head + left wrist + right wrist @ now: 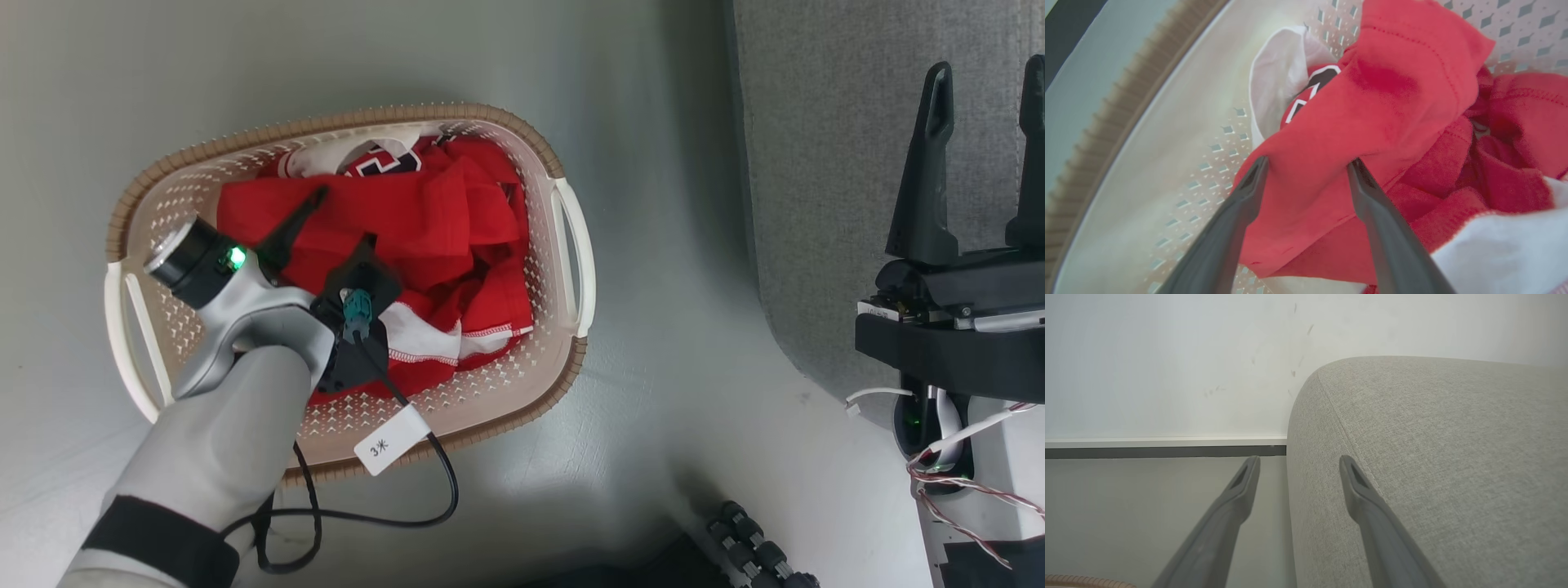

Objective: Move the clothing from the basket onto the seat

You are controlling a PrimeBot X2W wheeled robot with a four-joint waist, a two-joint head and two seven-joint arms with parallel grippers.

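- Nearest me in the head view, a black cable [445, 490] with a white tag [390, 441] hangs off my left wrist, over the near rim of the basket [490, 116].
- Left claw [347, 216] is down inside the basket, fingers pointing up and to the right in the head view.
- Left claw state: wide. In the left wrist view its fingers [1307, 163] stand well apart, both tips over a red fold. The fold lies across the gap and is not pinched.
- The clothing [433, 220] is a crumpled heap in the basket. The top red fold has its long axis running left to right, along the basket's length.
- White trim [424, 343] lies on the near side of the heap. The printed patch [384, 159] sits on the far side, beyond my fingertips.
- The basket stands on the floor [669, 327], long axis handle to handle, its right end tilted slightly away from me.
- Right claw [988, 69]: wide and holding nothing, fingers pointing away from me, well apart from the basket.
- The seat [816, 163] is to the right of the basket, with floor between them. In the right wrist view my right claw [1299, 459] points along the seat's rounded corner [1433, 457].
- Beyond that is a pale wall [1167, 355].
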